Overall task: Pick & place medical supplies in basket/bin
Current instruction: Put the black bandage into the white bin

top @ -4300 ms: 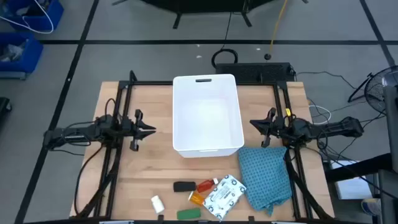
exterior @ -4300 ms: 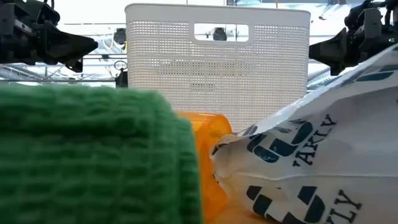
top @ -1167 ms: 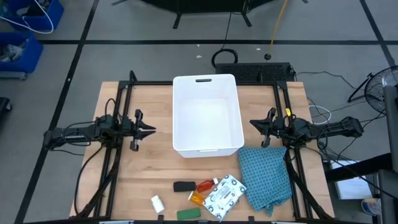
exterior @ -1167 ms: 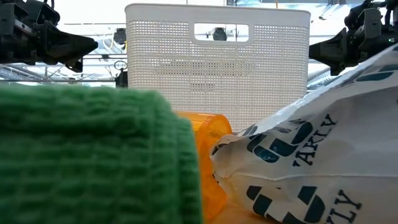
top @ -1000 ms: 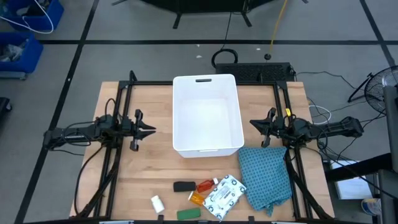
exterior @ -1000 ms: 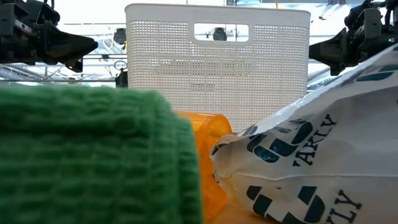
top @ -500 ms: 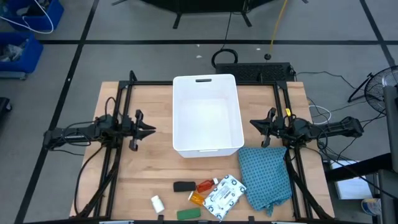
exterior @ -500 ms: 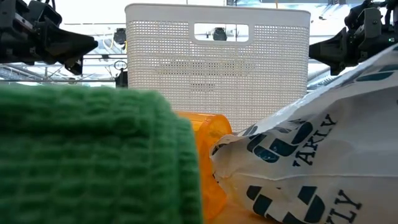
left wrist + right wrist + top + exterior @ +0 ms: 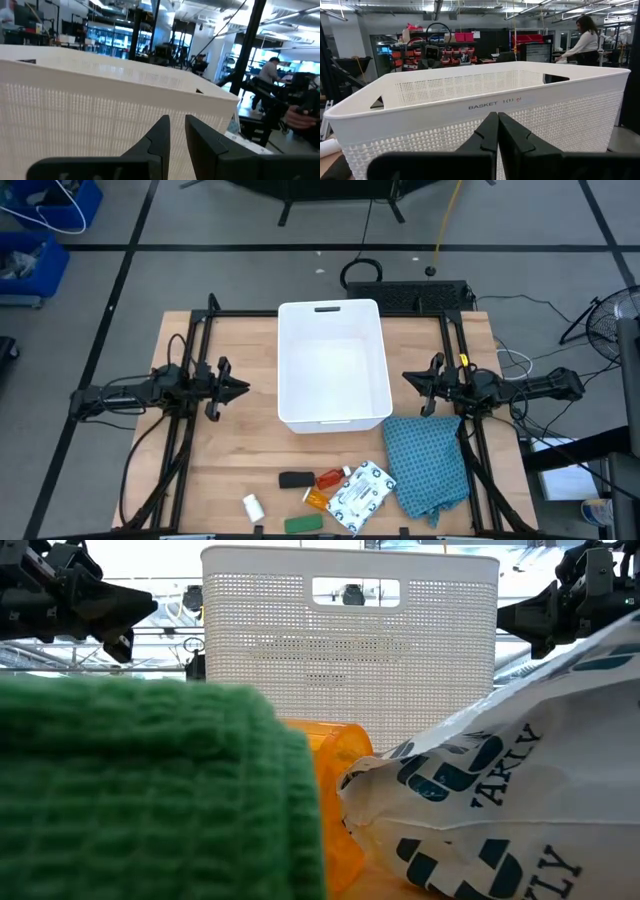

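Note:
The white basket (image 9: 333,365) stands mid-table, its handle slot (image 9: 327,308) at the far rim. By the near edge lie the black block (image 9: 295,479), red bottle (image 9: 330,478), orange vial (image 9: 316,499), white patterned packet (image 9: 360,492), little white bottle (image 9: 253,507) and green bar (image 9: 303,523). In the low view the green bar (image 9: 150,790), vial (image 9: 335,780) and packet (image 9: 490,800) fill the foreground. My left gripper (image 9: 243,388) hovers left of the basket, fingers slightly open (image 9: 176,120). My right gripper (image 9: 407,379) hovers right of it, shut (image 9: 498,116).
A teal waffle-weave cloth (image 9: 428,465) lies crumpled at the near right, beside the packet. Black frame rails (image 9: 190,430) run along both table sides. A cable and power strip (image 9: 420,290) sit beyond the far edge. People show in the room behind.
My left gripper has shifted slightly in place, tipping and rising a little beside the basket. The right arm, the basket and the items have kept still.

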